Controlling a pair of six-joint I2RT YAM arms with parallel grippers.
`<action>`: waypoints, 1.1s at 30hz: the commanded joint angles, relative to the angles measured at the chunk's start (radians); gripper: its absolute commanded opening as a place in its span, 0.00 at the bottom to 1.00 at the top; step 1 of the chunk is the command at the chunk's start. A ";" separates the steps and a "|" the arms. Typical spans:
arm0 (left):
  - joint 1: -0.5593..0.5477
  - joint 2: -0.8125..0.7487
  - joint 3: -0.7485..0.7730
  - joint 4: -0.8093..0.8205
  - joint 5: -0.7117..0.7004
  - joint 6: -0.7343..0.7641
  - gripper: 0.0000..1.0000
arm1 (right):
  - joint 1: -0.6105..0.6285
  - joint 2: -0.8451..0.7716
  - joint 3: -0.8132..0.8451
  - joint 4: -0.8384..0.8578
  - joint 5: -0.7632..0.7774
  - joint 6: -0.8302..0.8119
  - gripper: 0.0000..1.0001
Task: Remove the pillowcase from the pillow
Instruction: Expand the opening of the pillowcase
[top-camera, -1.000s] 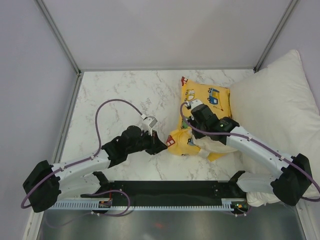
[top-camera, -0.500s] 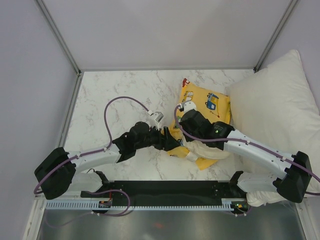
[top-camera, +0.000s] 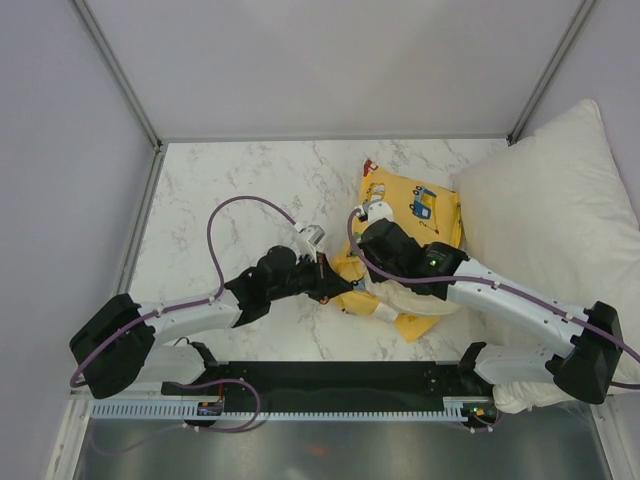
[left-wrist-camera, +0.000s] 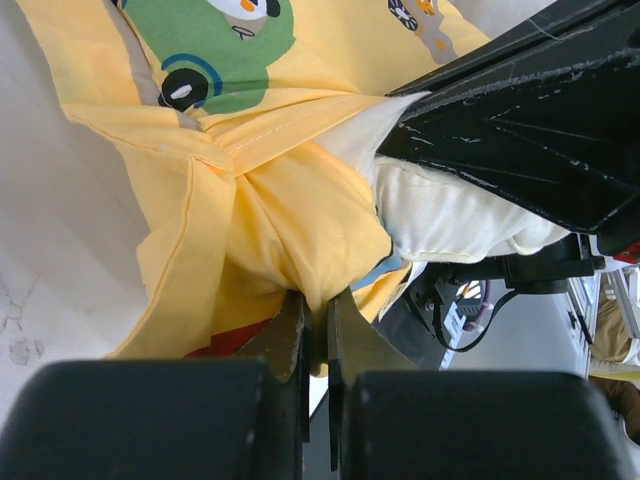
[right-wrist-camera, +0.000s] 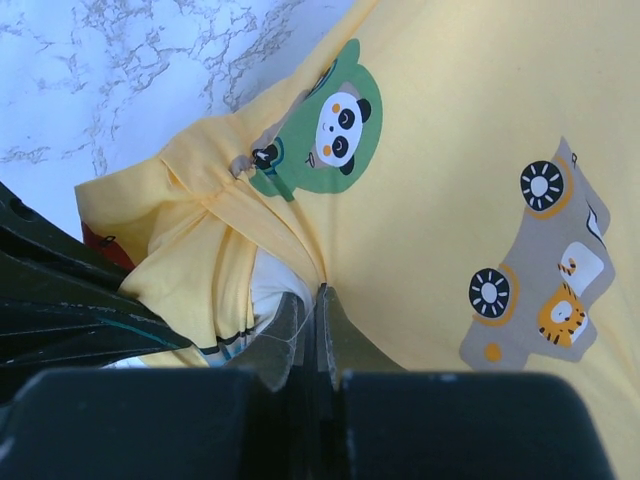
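The yellow pillowcase (top-camera: 415, 205) with cartoon vehicles lies right of the table's middle, its near end bunched up. The cream pillow (top-camera: 420, 300) bulges out of that open near end. My left gripper (top-camera: 342, 287) is shut on the bunched yellow hem, shown in the left wrist view (left-wrist-camera: 318, 305), with the pillow (left-wrist-camera: 450, 225) just to its right. My right gripper (top-camera: 368, 272) holds the case up off the table. In the right wrist view its jaws (right-wrist-camera: 318, 297) are shut on a fold of the pillowcase (right-wrist-camera: 450, 150), beside a patch of pillow (right-wrist-camera: 272, 285).
A much larger white pillow (top-camera: 545, 230) leans at the right side, touching the pillowcase's right edge. Grey walls and metal frame posts (top-camera: 120, 75) border the marble table (top-camera: 250, 185). The two arms nearly touch at the case's near end.
My left arm has swung right and closed on the bunched end of the pillowcase. My right gripper has shifted left, dragging the case with it. Little has moved in the last half second.
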 joint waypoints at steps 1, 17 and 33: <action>-0.004 -0.029 -0.030 0.036 0.046 0.050 0.02 | -0.016 -0.003 0.105 0.112 0.053 0.027 0.00; -0.006 -0.204 -0.183 -0.044 -0.006 0.099 0.02 | -0.315 -0.014 0.023 0.153 -0.099 -0.036 0.00; -0.004 -0.032 -0.039 0.120 -0.123 0.049 0.69 | -0.243 -0.052 0.000 0.188 -0.193 0.018 0.00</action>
